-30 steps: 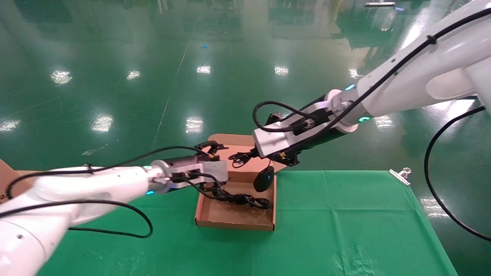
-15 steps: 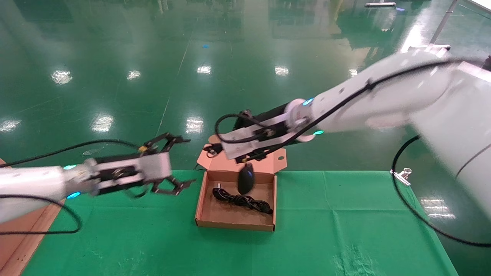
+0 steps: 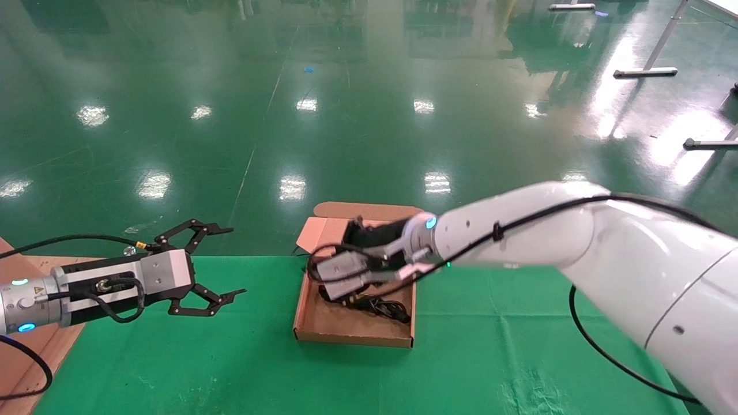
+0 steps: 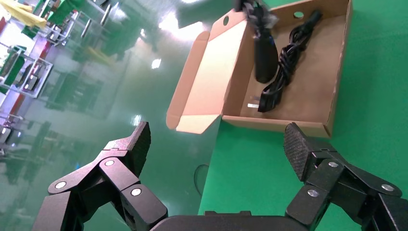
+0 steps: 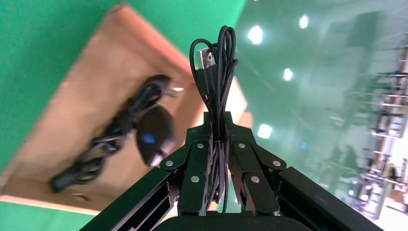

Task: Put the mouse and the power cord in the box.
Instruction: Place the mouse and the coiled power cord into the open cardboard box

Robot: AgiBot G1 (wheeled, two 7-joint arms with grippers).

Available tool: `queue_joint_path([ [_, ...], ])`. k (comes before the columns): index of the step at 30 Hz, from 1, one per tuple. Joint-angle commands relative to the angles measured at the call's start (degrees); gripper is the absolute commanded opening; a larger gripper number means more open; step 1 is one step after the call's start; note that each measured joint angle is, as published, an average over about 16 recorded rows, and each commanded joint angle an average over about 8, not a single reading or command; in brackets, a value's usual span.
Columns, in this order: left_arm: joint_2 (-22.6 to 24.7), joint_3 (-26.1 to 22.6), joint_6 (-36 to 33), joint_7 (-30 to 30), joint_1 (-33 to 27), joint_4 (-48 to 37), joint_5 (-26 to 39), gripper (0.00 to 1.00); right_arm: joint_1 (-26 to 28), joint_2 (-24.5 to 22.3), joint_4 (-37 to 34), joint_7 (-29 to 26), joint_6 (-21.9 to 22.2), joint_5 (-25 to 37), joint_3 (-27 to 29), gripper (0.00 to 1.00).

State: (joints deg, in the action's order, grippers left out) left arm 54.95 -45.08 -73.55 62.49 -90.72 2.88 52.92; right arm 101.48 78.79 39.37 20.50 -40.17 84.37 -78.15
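Note:
The brown box (image 3: 353,340) lies open on the green table, its lid (image 3: 369,210) folded back. Inside it lies the coiled black power cord (image 3: 383,306) (image 4: 286,62) (image 5: 110,139). My right gripper (image 3: 330,288) (image 5: 219,120) hangs low over the box, shut on the bundled thin cord (image 5: 219,72) of the mouse. The black mouse (image 4: 265,60) (image 5: 155,132) dangles from that cord inside the box beside the power cord; the head view hides it behind the gripper. My left gripper (image 3: 236,260) (image 4: 216,139) stands open and empty, left of the box.
Green cloth (image 3: 490,346) covers the table, whose far edge runs just behind the box. A brown board (image 3: 29,351) lies at the left edge under my left arm. Beyond the table is shiny green floor.
My left gripper has let go of the power cord in the box and pulled back to the left, open. My right gripper has carried the mouse leftward and down into the box.

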Motion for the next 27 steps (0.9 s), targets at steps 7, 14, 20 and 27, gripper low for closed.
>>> queue_joint_path([
  [7, 0.05, 0.15, -0.11, 0.44, -0.08, -1.26, -0.21, 1.0, -1.59, -0.11, -0.96, -1.0, 2.02, 0.08, -4.49, 0.21],
  [14, -0.02, 0.21, -0.41, 0.63, -0.17, -1.7, -0.38, 1.0, -2.36, -0.17, -1.76, -0.81, 3.4, 0.75, -6.59, 1.0],
  [20, -0.03, 0.23, -0.4, 0.67, -0.17, -1.79, -0.43, 1.0, -2.55, -0.17, -1.92, -0.84, 3.68, 0.82, -6.82, 1.0],
  [27, 0.02, 0.2, -0.3, 0.66, -0.17, -1.69, -0.32, 1.0, -2.46, -0.17, -1.82, -0.82, 3.4, 0.78, -6.45, 1.0],
])
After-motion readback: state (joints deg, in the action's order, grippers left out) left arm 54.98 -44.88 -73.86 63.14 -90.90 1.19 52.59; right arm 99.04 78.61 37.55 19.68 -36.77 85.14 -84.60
